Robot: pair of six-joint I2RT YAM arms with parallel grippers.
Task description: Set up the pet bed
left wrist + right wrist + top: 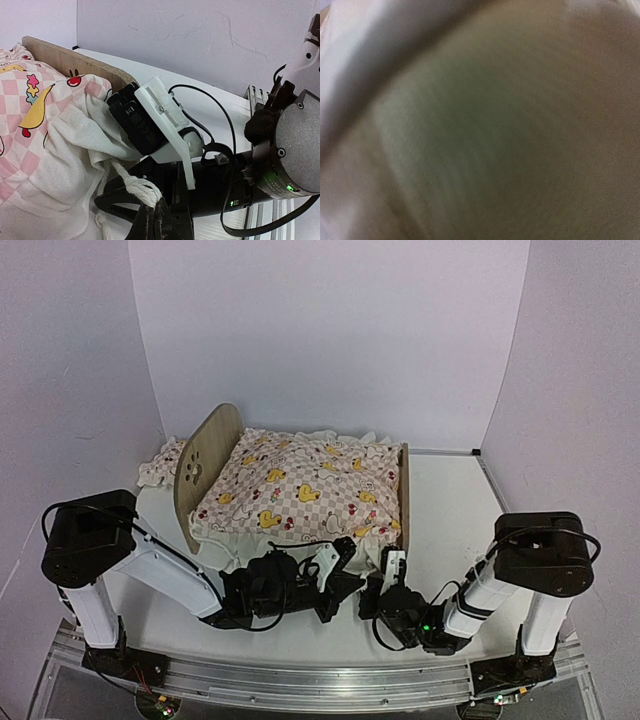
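Observation:
The pet bed [208, 472] stands mid-table, its rounded plywood headboard with the paw cutout on the left and its low footboard [404, 490] on the right. A pink checkered duck-print cover [300, 490] lies over it and hides the base. At the bed's near right corner my left gripper [152, 212] is shut on a white twisted cord [142, 190] at the cover's edge. My right gripper [392, 558] is closing on the cord beside it, its fingers outside the cover. Cloth fills the whole right wrist view.
A small ruffled pillow [160, 462] lies on the table behind the headboard, at the far left. The two wrists sit close together at the bed's near corner. White walls enclose the table on three sides.

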